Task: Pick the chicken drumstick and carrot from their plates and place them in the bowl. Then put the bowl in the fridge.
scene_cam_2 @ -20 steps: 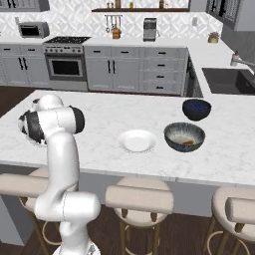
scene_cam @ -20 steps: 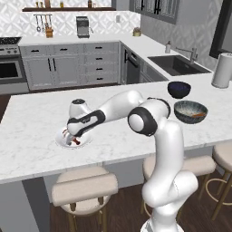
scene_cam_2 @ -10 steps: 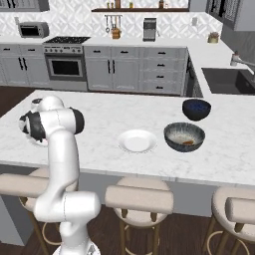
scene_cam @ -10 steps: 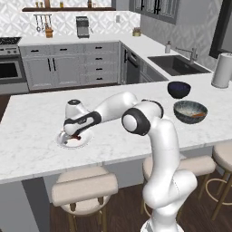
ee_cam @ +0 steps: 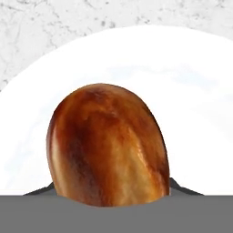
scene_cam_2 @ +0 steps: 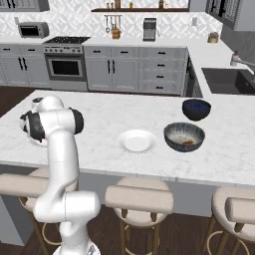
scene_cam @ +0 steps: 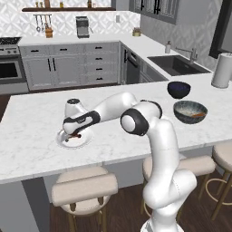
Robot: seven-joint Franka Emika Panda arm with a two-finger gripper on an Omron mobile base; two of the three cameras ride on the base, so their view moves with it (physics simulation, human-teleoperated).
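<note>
The small reddish-brown cooked chicken drumstick (ee_cam: 107, 145) lay with its bulbous meaty end right up against the hand camera, over a round plain white shallow plate (ee_cam: 191, 104) on the white marbled worktop (scene_cam: 31, 131). It sat so close, I judge, because the arm had been reached far out to its left and brought low over that plate for the pick. The two-finger gripper (scene_cam: 74, 134) was down at the plate in the left base view, with a scrap of red-brown showing at its tips. The dark fingertips (ee_cam: 179, 187) only just peeked out on either side of the meat, so the jaws stood about the drumstick's width apart; whether they were already pressing on it I cannot tell.

The round dark grey speckled bowl (scene_cam_2: 185, 137) stood well apart toward the other end of the worktop, with something orange, probably the carrot (scene_cam_2: 188, 143), already inside. Beside the bowl the second white plate (scene_cam_2: 137, 141) lay bare, and a smaller glossy dark blue-black bowl (scene_cam_2: 196, 109) sat just behind it.
</note>
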